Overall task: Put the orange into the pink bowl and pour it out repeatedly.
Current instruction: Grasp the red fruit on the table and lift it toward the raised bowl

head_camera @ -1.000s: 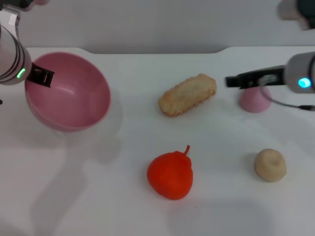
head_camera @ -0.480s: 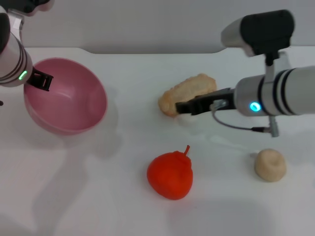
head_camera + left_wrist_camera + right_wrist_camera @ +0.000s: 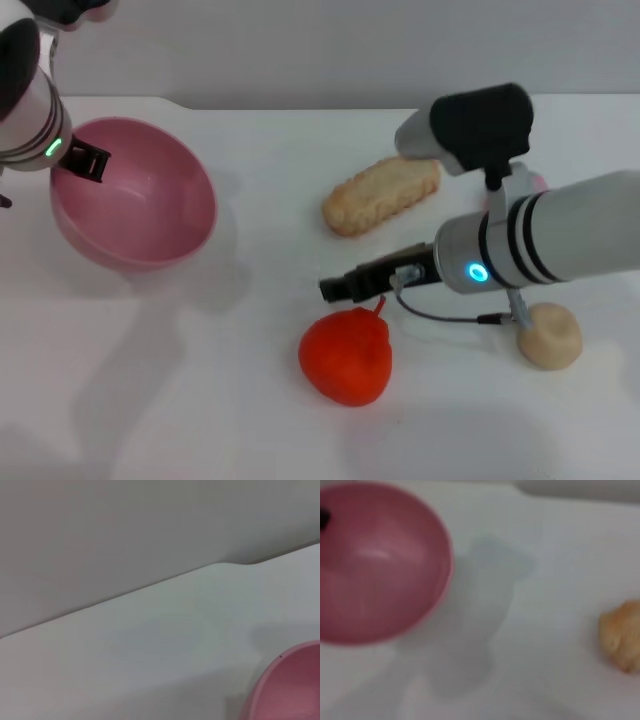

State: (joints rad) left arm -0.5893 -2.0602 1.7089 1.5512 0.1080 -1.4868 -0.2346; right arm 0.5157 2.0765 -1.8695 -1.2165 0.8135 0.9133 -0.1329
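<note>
The orange [image 3: 345,357] lies on the white table, front centre, with its stem pointing up. My right gripper [image 3: 338,288] hovers just behind and above that stem, apart from the fruit. The pink bowl [image 3: 135,195] is at the left, opening upward and a little toward the centre, with nothing inside. My left gripper [image 3: 82,160] is shut on the bowl's left rim. The right wrist view shows the pink bowl [image 3: 375,565] with nothing in it. In the left wrist view only an edge of the pink bowl [image 3: 290,690] appears.
A tan biscuit-like loaf [image 3: 382,194] lies behind the right gripper and also shows as the loaf [image 3: 622,635] in the right wrist view. A small tan lump [image 3: 548,336] sits at the front right, under the right forearm. The table's back edge [image 3: 300,103] meets a grey wall.
My right arm has swung from the back right, past the loaf, forward and left to just above the orange. The bowl has shifted only slightly in the left gripper.
</note>
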